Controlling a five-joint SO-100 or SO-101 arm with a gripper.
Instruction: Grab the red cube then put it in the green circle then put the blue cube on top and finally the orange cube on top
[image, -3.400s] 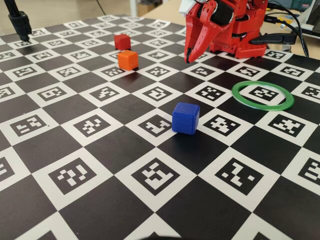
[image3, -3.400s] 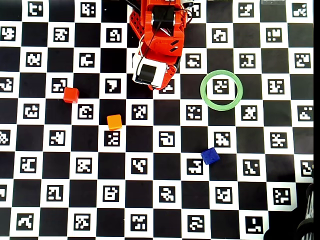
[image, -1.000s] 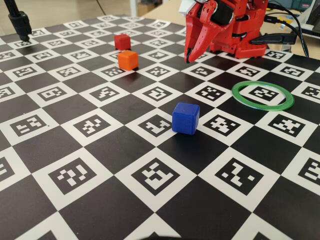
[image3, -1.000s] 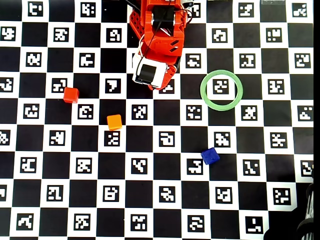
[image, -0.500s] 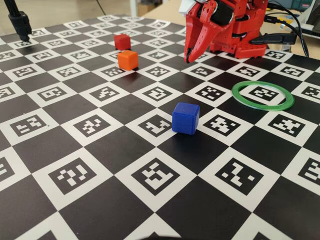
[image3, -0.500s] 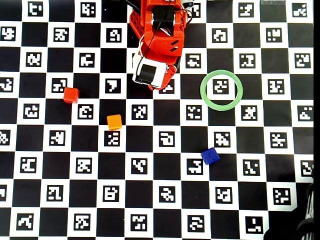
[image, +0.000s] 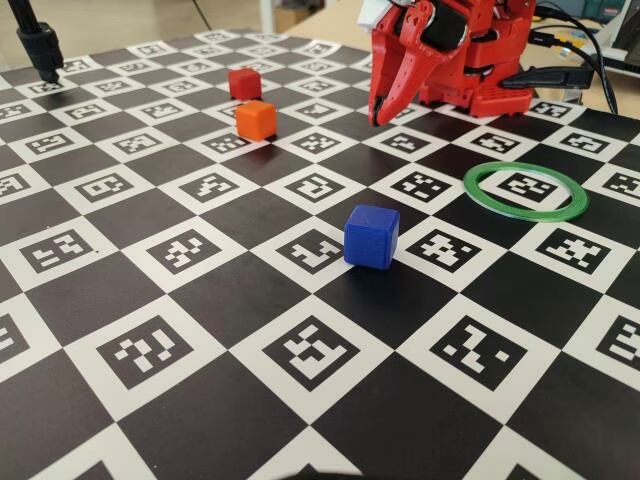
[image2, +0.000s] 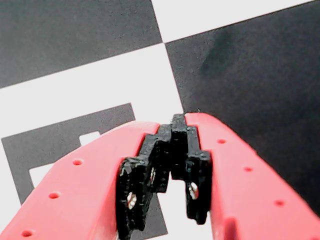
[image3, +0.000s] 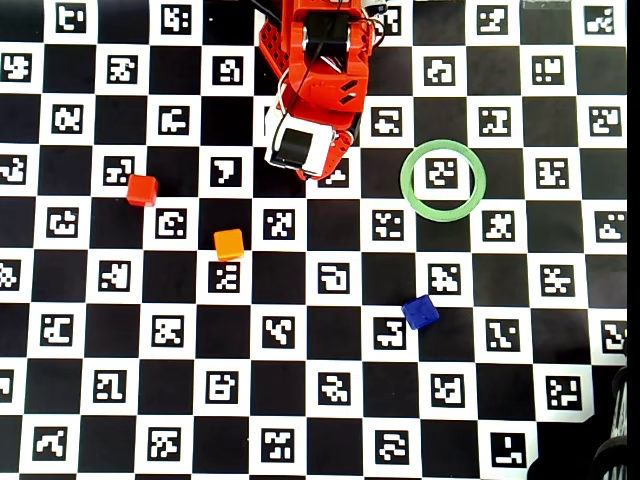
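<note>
My red gripper (image: 376, 118) hangs shut and empty, tips down over the checkered board near the arm's base. In the wrist view the gripper (image2: 179, 120) has its jaws closed together with nothing between them, and only board squares lie below. The red cube (image: 243, 82) (image3: 142, 189) sits at the far left of the fixed view, with the orange cube (image: 256, 118) (image3: 229, 244) just in front of it. The blue cube (image: 371, 236) (image3: 420, 312) stands alone mid-board. The green circle (image: 525, 215) (image3: 405, 180) lies flat and empty at the right.
The board (image: 150, 300) is a black-and-white marker checkerboard. A black stand (image: 40, 45) rises at the far left corner. Cables (image: 590, 50) trail behind the arm's base (image3: 315, 60) at the board's far edge.
</note>
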